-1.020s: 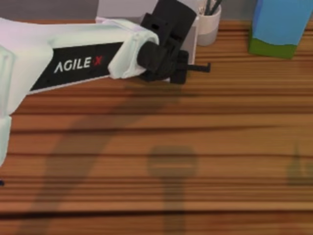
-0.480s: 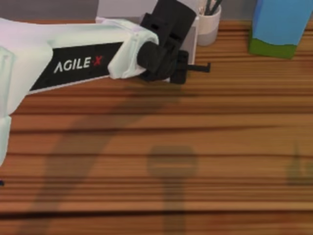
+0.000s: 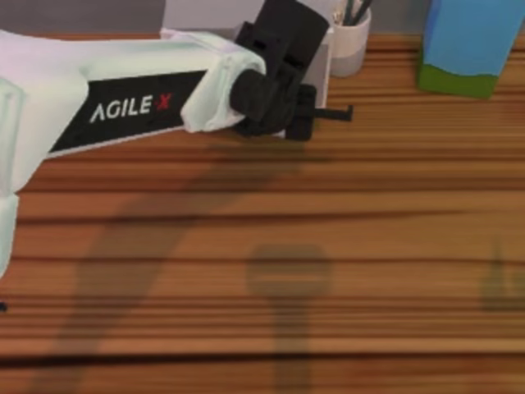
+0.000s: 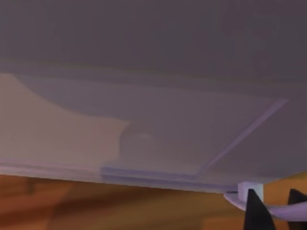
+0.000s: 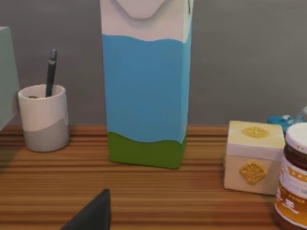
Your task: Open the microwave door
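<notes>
The microwave (image 3: 205,15) stands at the table's back edge, mostly hidden under my left arm. In the left wrist view the microwave door (image 4: 158,120) fills the picture, with its pale window and its white handle (image 4: 250,188) at one edge. My left gripper (image 4: 277,211) is at that handle, and the bar runs between its two black fingertips (image 4: 256,213), which are shut on it. From above, the left gripper (image 3: 332,112) sits against the oven's front right corner. Only a dark corner of my right gripper (image 5: 93,213) shows, low over the table and away from the microwave.
A white cup with pens (image 3: 350,43) stands just right of the microwave. A blue-and-green carton (image 3: 467,41) is at the back right. Beside the carton (image 5: 146,91) are a cream box (image 5: 253,155) and a jar (image 5: 293,177). The wooden table (image 3: 328,246) stretches forward.
</notes>
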